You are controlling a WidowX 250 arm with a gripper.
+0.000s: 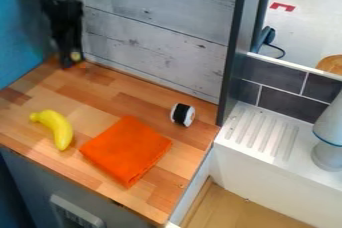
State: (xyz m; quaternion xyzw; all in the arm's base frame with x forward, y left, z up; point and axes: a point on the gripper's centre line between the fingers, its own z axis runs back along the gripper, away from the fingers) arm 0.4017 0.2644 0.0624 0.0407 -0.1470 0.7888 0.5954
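— Where is the hand (71, 63)?
— Upper left, hanging low over the back of the wooden tabletop (100, 82), close to the pale plank wall (160, 27)

— Released or clenched?
— I can't tell. It is dark and blurred there, and I can't make out whether it grasps anything

— What lies nearest to it?
— The yellow banana (62, 131), nearer the front edge and well apart from the hand. Its long axis slants from upper left to lower right; the stem end points left, the other tip points down towards the front edge, and the bulge faces upper right

— And beyond that?
— A folded orange cloth (127, 151), lying flat just right of the banana without touching it, 1 corner towards the wall. Further right, near the wall, a white roll with a black band (182, 114) lies with its axis roughly left to right

— Count them?
— 1 banana, 1 cloth, 1 roll, 1 hand. Past the tabletop, to the right, 1 pale object with a blue ring (328, 154) stands on the white ridged drainboard (284, 158)
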